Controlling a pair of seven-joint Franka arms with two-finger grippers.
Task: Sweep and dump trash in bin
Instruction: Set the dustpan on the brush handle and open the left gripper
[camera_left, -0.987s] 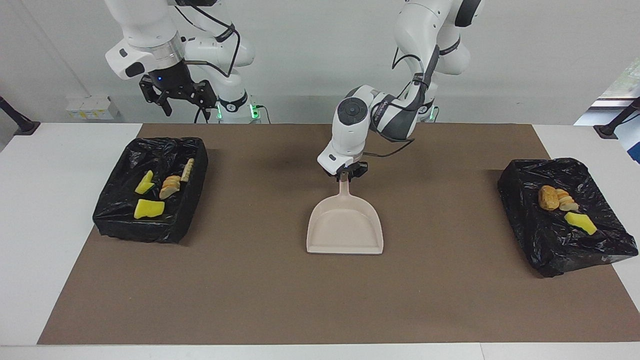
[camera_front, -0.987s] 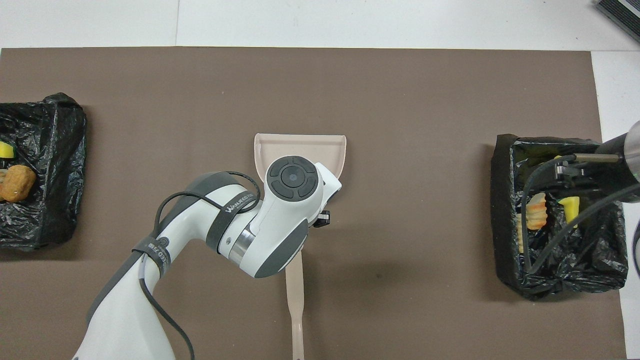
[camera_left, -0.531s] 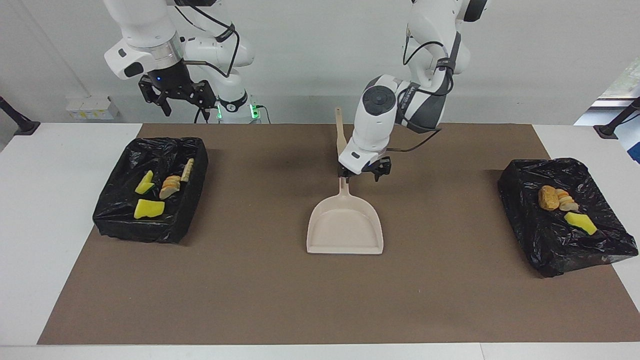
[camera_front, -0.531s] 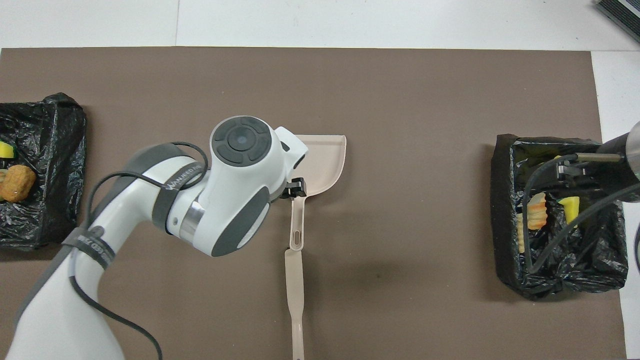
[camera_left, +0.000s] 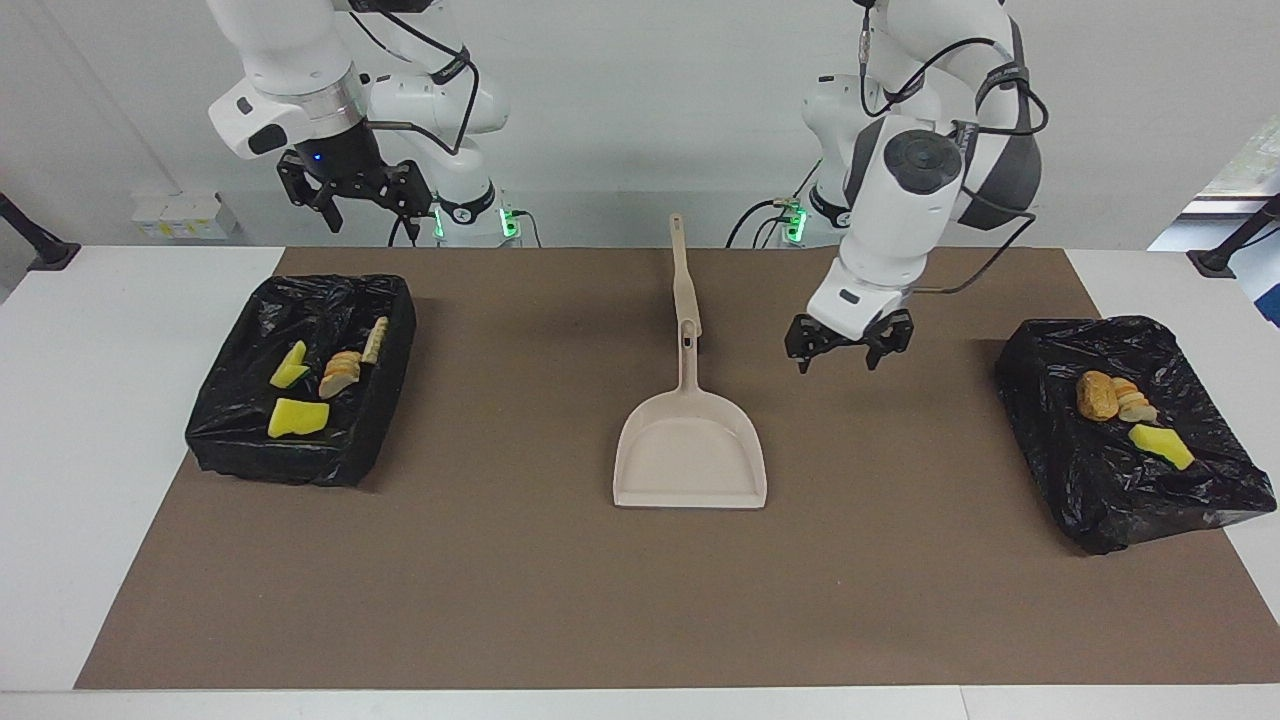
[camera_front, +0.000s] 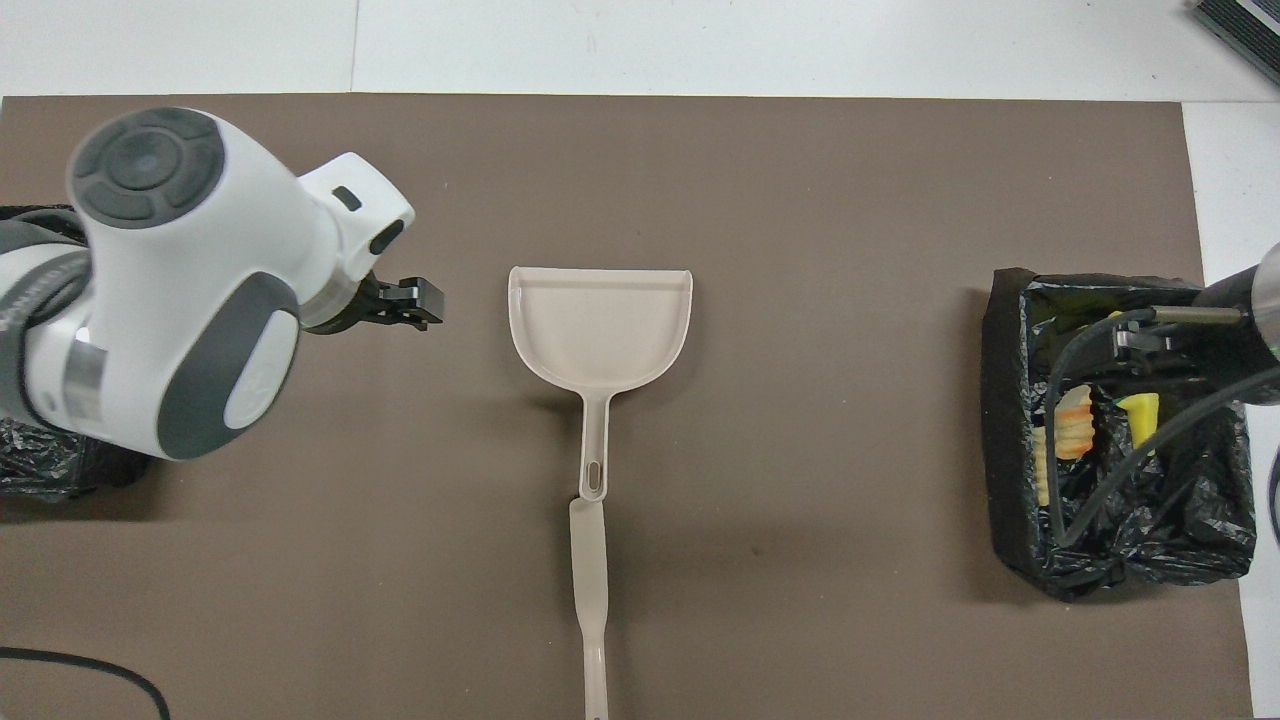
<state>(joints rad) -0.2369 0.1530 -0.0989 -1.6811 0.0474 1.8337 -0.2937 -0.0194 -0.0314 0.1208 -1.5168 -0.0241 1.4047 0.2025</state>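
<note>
Trash (camera_left: 298, 417): yellow sponge pieces and bread-like lumps lie inside the black-lined bin (camera_left: 240, 440) near the table's edge at the right arm's end. More pieces (camera_left: 1160, 445) lie in the second black-lined bin (camera_left: 1100, 500) near the edge at the left arm's end.
Dustpan (camera_left: 690, 455): it lies flat on the brown mat (camera_left: 600, 600) in the middle of the table, its handle toward the robots, its open mouth toward the table's edge away from them. Nothing is in it.
Brush handle (camera_left: 684, 275): a beige stick lies in line with the dustpan's handle, nearer to the robots, and its end meets that handle's end.
Left gripper (camera_left: 848, 350): it is over bare mat between the dustpan and the bin at the left arm's end, fingers spread wide, holding nothing.
Right gripper (camera_left: 355, 190): it waits high over its bin, fingers wide apart and empty.
In the way: only the dustpan and the stick lie on the mat between the two bins.
</note>
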